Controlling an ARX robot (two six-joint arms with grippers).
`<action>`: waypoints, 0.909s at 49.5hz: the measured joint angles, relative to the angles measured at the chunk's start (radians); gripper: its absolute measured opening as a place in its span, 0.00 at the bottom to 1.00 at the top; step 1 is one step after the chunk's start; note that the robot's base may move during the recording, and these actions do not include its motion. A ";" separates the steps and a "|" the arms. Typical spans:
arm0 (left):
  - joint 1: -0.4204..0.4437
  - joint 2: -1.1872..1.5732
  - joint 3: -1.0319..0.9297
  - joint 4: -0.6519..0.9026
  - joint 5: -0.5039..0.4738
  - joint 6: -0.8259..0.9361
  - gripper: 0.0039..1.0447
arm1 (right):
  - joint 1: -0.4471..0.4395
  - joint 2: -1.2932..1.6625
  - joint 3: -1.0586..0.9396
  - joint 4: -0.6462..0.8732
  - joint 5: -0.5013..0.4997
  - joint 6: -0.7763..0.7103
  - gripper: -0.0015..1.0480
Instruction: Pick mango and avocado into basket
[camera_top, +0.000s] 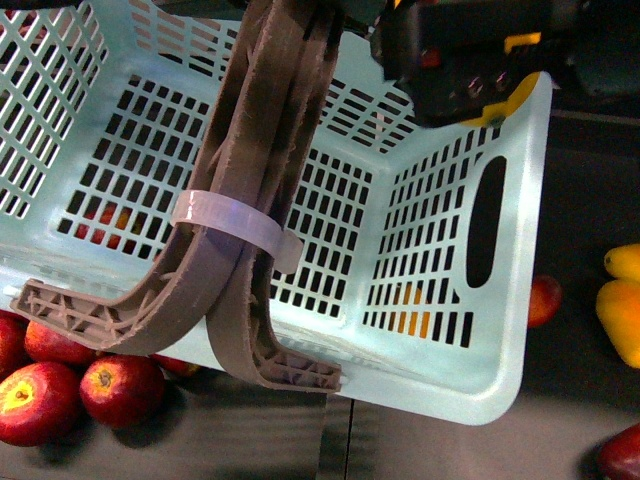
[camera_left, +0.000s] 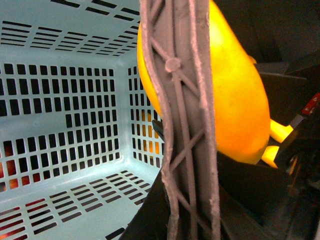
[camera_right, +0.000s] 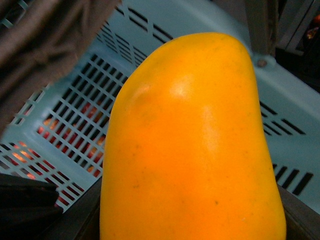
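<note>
Two handles (camera_top: 250, 200) arch over the basket (camera_top: 440, 330) mid-worktop in the front view; the right arm (camera_top: 460, 60) hangs above its far-right corner. Left wrist view: the mango (camera_left: 235, 85), glossy yellow-orange, long axis upright, shows behind a handle; the left gripper's state I cannot tell. Right wrist view: the right gripper (camera_right: 165, 227) clamps the mango over the basket rim.

— How many baskets?
— One basket (camera_top: 520, 200), with two brown handles (camera_top: 270, 120) and one white tie (camera_top: 230, 218).
— And fruit?
— One big mango (camera_right: 190, 145), at least three more yellow fruits (camera_top: 622, 320), at least four red apples (camera_top: 120, 390).
</note>
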 joint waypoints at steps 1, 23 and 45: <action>0.000 0.000 0.000 0.000 -0.010 0.000 0.07 | 0.008 0.012 0.003 0.001 0.010 0.000 0.61; 0.014 0.000 -0.001 -0.005 -0.043 0.021 0.07 | 0.070 0.127 0.024 0.054 0.077 0.028 0.61; 0.012 0.004 -0.004 -0.005 -0.040 0.029 0.07 | 0.082 0.208 0.005 0.142 0.106 0.016 0.61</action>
